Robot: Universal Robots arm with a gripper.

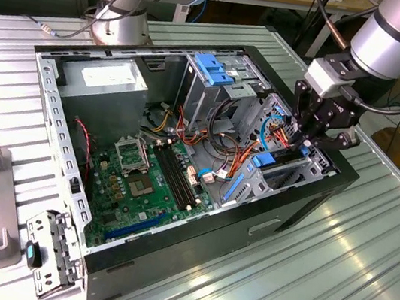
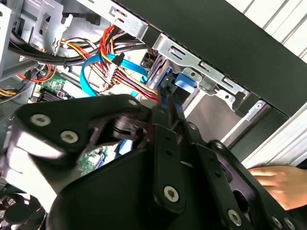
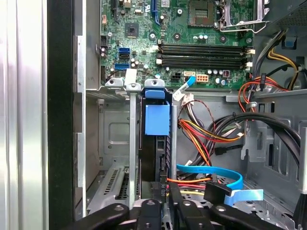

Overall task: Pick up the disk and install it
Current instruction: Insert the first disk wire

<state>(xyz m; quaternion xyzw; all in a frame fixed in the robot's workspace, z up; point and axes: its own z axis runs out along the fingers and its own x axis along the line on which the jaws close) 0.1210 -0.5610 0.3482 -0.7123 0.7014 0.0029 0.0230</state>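
A robot arm's hand reached into the open computer case on the ribbed metal counter, at the corner on the exterior view's right. In the first wrist view the hand was closed narrow on the edge of the disk, which stood on edge in a slot of the drive bay, its blue rail tab uppermost and the motherboard beyond. The disk appeared partly seated, not yet fully home. A blue data cable and bundled red and yellow wires lay just beside the slot; a slight tilt could have jammed the rails against the bay's metal guides, or a stray wire could have been pinched. A person's hand rested near the case in the second wrist view.
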